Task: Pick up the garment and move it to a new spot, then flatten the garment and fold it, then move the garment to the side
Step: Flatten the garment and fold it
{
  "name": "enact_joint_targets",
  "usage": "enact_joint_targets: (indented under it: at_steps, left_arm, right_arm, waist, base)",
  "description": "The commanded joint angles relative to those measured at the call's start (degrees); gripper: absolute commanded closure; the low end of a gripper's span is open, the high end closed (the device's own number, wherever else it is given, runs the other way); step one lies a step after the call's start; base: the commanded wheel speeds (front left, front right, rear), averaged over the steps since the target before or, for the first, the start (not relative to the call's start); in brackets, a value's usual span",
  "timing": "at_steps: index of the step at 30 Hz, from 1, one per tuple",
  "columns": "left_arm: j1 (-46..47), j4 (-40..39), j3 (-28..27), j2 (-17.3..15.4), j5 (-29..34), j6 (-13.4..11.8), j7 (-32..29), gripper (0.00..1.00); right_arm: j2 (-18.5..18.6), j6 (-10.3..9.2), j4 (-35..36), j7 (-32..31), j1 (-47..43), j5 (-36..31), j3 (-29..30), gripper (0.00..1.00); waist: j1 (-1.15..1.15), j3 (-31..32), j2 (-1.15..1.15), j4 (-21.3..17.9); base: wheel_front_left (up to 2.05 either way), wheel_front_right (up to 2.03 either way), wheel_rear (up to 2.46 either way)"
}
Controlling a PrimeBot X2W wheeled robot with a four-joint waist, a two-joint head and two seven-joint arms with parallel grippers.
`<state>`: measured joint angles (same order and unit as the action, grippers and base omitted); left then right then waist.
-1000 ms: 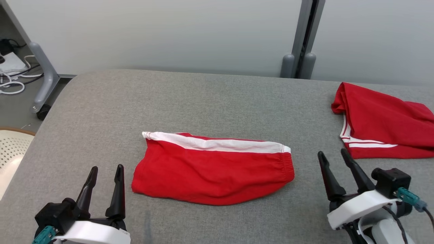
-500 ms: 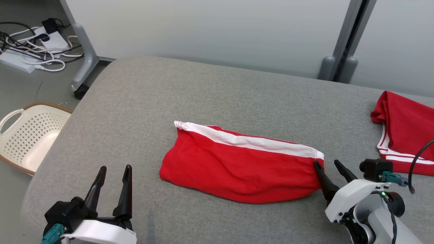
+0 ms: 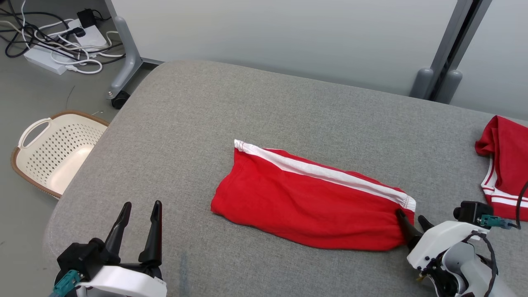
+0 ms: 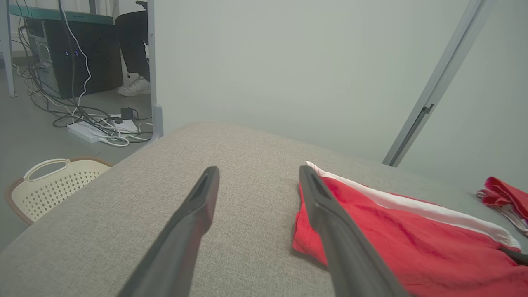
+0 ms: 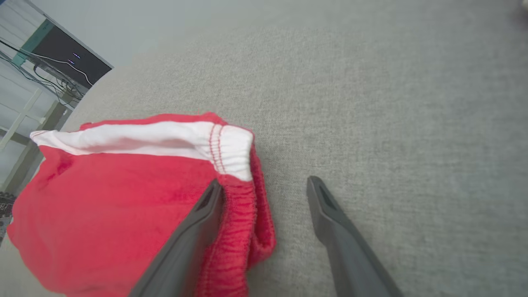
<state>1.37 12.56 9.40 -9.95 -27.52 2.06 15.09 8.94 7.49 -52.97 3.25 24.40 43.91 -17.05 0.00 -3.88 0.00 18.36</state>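
**Red garment flat mid-bench, right jaws spread at its gathered end**

The grey fabric-covered bench (image 3: 247,103) takes up most of the head view, with a pale wall panel behind it. The garment (image 3: 305,206), red and folded into a long flat shape, lies near the middle of the bench and runs slantwise from upper left to lower right. A white band (image 3: 330,175) edges its far long side.

On the floor off the bench's left edge sits a cream perforated basket (image 3: 53,152) with a brown rim. A second red garment (image 3: 505,165) with white stripes lies bunched at the bench's far right, well apart from the first.

The right gripper (image 3: 410,215) is at the garment's right end with its jaws spread. In the right wrist view one finger (image 5: 194,235) lies over the gathered elastic hem (image 5: 243,206) and the other is over bare bench just beside the cloth. Nothing is pinched.

The left gripper (image 3: 140,204) hovers at the lower left, jaws also spread and holding nothing, near the garment's left end but apart from it.

A white power strip (image 3: 45,55) with tangled cables lies on the floor at the upper left.
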Motion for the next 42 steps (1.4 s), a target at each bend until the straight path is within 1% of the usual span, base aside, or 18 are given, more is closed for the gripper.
enact_joint_targets:
  at_steps: [1,4,7,13,14,15,16,20,23,27,31,34,35,36,40,42]
  left_arm:
    - [0.8,0.3,-0.4,-0.1,0.4,0.5,0.0,0.00]
    - [1.2,0.8,-0.6,-0.1,0.6,1.0,0.0,0.00]
    - [1.5,1.4,-0.8,-0.1,0.7,1.1,0.0,0.00]
    - [1.8,2.0,-1.2,0.0,0.9,1.4,0.0,0.00]
    - [1.8,2.1,-1.3,0.1,0.9,1.4,0.0,0.00]
    - [1.8,2.1,-1.3,0.2,0.9,1.4,0.0,0.00]
    - [1.8,2.2,-1.4,0.2,0.9,1.4,0.0,0.00]
    - [1.4,2.4,-1.8,0.3,1.0,1.6,0.0,0.00]
    - [1.1,2.3,-1.7,0.4,1.3,1.9,0.0,0.00]
    - [0.9,2.2,-1.9,0.3,1.5,1.8,0.0,0.00]
    - [0.4,2.2,-1.7,0.4,1.7,1.8,0.0,0.00]
    - [0.1,2.1,-1.8,0.6,1.8,1.6,0.0,0.00]
    - [0.1,2.1,-1.8,0.6,1.8,1.6,0.0,0.00]
    - [-0.3,2.1,-1.7,0.6,1.8,1.6,0.0,0.00]
    - [-0.7,1.9,-1.8,0.7,1.8,1.5,0.0,0.00]
    - [-0.7,2.0,-1.7,0.7,1.8,1.6,0.0,0.00]
  right_arm:
    - [-0.1,0.01,-1.5,-1.5,0.5,1.1,0.3,0.00]
    - [-0.8,0.01,-2.6,-3.9,0.3,3.2,0.4,0.00]
    - [-1.7,0.01,-2.1,-6.2,0.0,5.3,-0.6,0.00]
    - [-1.4,0.01,-1.7,-8.6,-0.4,7.9,-2.1,0.00]
    - [-1.3,0.01,-2.0,-8.5,-0.3,8.1,-2.3,0.52]
    - [-1.2,0.01,-2.0,-7.9,0.0,8.3,-2.3,0.85]
    - [-1.1,0.01,-2.0,-7.5,0.3,8.4,-2.3,1.00]
    - [-0.9,0.03,-0.6,-6.2,0.9,9.4,-2.5,1.00]
    - [0.0,0.03,0.6,-5.4,1.0,10.2,-2.7,1.00]
    - [1.4,0.02,2.7,-6.2,0.5,11.6,-3.3,1.00]
    - [3.9,0.02,5.7,-8.1,-0.8,12.9,-4.2,1.00]
    - [7.0,0.02,8.2,-10.4,-1.9,13.9,-4.2,1.00]
    - [7.0,0.02,8.2,-10.4,-1.9,13.9,-4.2,1.00]
    - [9.2,0.02,9.7,-11.9,-2.8,13.5,-4.4,1.00]
    - [12.7,0.03,13.4,-14.4,-3.9,13.2,-3.7,1.00]
    - [13.7,0.03,15.3,-16.6,-4.2,13.0,-3.5,1.00]
  waist:
    - [0.00,-0.1,0.00,0.3]
    - [0.00,-0.2,0.00,0.7]
    - [0.00,-0.2,0.00,1.1]
    - [0.00,-0.1,0.00,1.5]
    - [0.00,-0.1,0.00,1.5]
    - [0.00,0.0,0.00,1.5]
    - [0.00,0.0,0.00,1.5]
    - [0.00,0.3,0.00,1.0]
    - [0.00,0.6,0.00,0.2]
    - [0.00,1.1,0.00,-1.3]
    - [0.00,1.7,0.00,-3.3]
    - [0.00,2.2,0.00,-4.9]
    - [0.00,2.2,0.00,-4.9]
    - [0.00,2.4,0.00,-5.9]
    - [0.00,2.7,0.00,-7.7]
    - [0.00,2.7,0.00,-8.4]
  base:
    - [0.00,0.00,0.00]
    - [0.00,0.00,0.00]
    - [0.00,0.00,0.00]
    - [0.00,0.00,0.00]
    - [0.00,0.00,0.00]
    - [0.00,0.00,0.00]
    - [0.00,0.00,0.00]
    - [0.00,0.00,0.00]
    - [0.00,0.00,0.00]
    - [0.00,0.00,0.00]
    - [0.00,0.00,0.00]
    - [0.00,0.00,0.00]
    - [0.00,0.00,0.00]
    - [0.00,0.00,0.00]
    - [0.00,0.00,0.00]
    - [0.00,0.00,0.00]
